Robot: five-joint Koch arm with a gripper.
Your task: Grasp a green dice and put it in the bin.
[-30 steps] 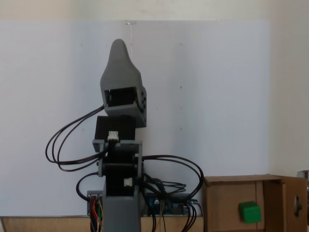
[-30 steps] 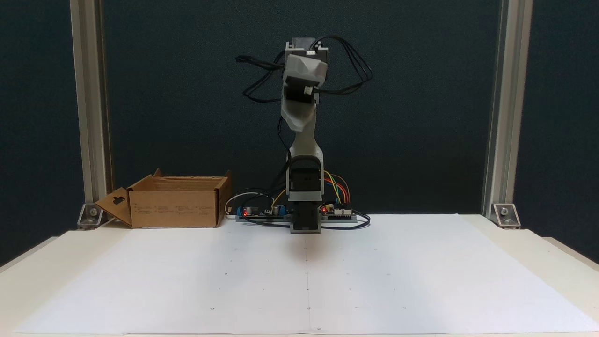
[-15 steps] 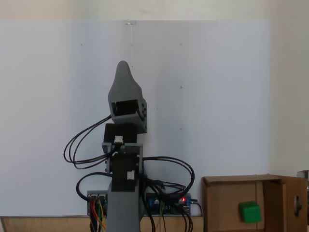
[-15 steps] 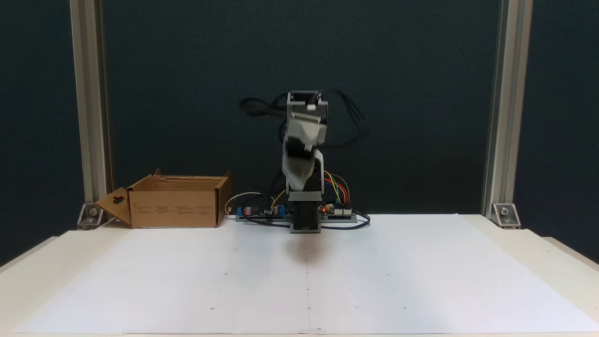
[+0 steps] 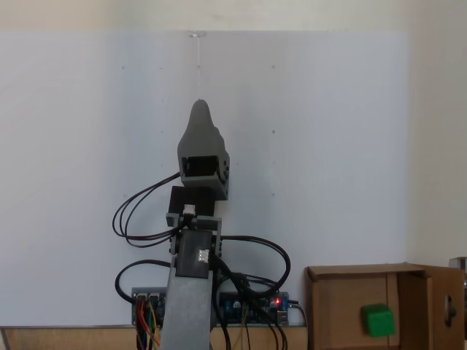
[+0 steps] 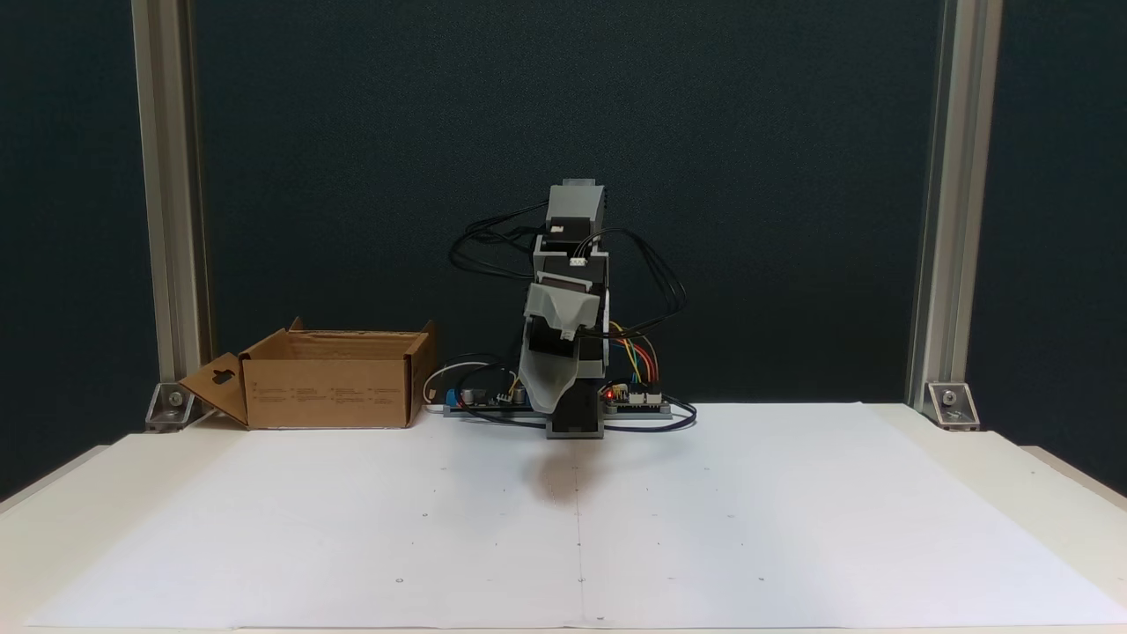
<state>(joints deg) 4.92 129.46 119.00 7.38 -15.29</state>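
The green dice (image 5: 377, 320) is being shown lying inside the bin (image 5: 327, 306), well to the right of the gripper (image 5: 200, 108), whose jaw state cannot be told

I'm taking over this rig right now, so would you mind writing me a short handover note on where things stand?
Gripper: empty as far as the views show; open or shut cannot be told. The arm is folded over its base.
Green dice: lying inside the bin, at the lower right of a fixed view, apart from the gripper.
Done: the dice is in the bin.
Left: nothing of the task itself; no other dice shows on the white paper.
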